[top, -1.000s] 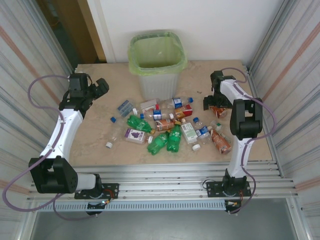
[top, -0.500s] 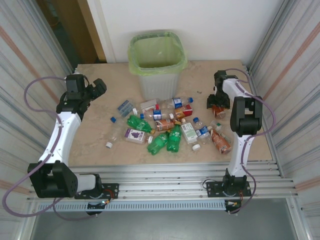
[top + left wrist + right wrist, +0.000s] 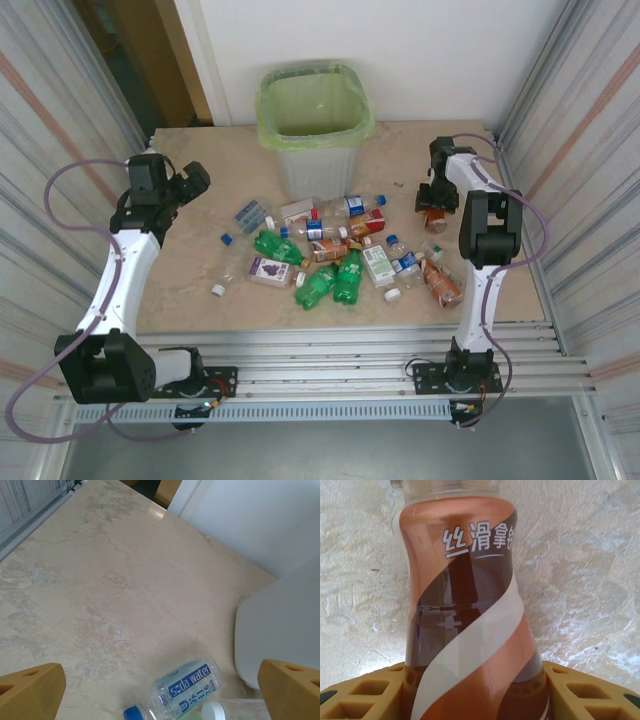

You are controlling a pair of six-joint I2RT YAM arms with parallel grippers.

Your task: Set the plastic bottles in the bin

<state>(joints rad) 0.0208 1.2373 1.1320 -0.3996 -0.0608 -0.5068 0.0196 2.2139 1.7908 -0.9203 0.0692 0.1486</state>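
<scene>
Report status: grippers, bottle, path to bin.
Left gripper open, empty. Right gripper shut on brown bottle, lying on table. Bin top open; loose bottles lie between.

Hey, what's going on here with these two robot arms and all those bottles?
Two arms are clearing plastic bottles off a table into the green-lined bin at the back. The right tool is shut on a brown bottle at the table's right side. The left tool hangs open over the left side, above a clear soda water bottle, holding nothing. The other bottles lie scattered in front of the bin.
</scene>
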